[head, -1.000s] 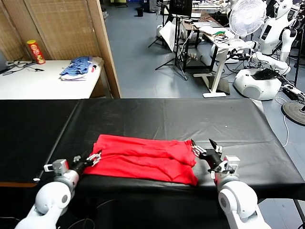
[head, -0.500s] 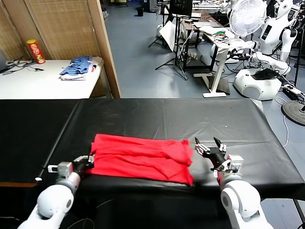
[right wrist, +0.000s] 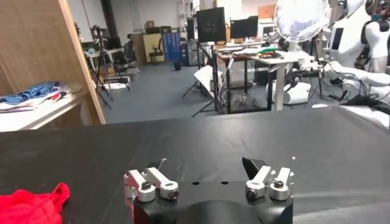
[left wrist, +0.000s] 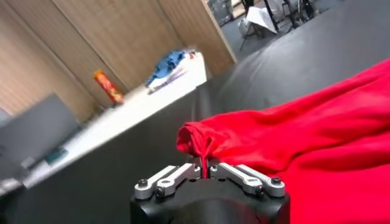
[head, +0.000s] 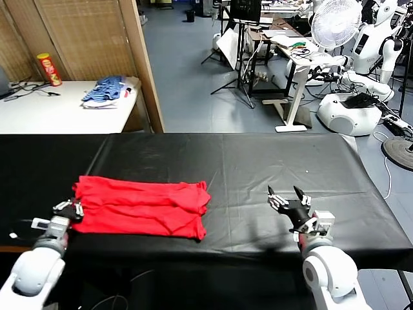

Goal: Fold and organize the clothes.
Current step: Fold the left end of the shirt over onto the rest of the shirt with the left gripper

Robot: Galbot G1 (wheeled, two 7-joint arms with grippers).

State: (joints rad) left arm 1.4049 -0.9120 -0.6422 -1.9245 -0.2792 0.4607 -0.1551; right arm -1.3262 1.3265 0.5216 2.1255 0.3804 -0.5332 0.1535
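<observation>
One red T-shirt (head: 139, 208), folded into a long band, lies on the left near part of the black table (head: 258, 161). Left gripper (head: 68, 208) is clamped tight on the shirt's left end. Right gripper (head: 290, 199) hovers over bare table at right, jaws spread wide, holding nothing. One bluish pile of clothes (head: 103, 90) sits far left.

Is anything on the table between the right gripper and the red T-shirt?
Nothing visible. Only bare black table lies between the open right gripper and the red T-shirt. The left gripper is shut on its far end.
</observation>
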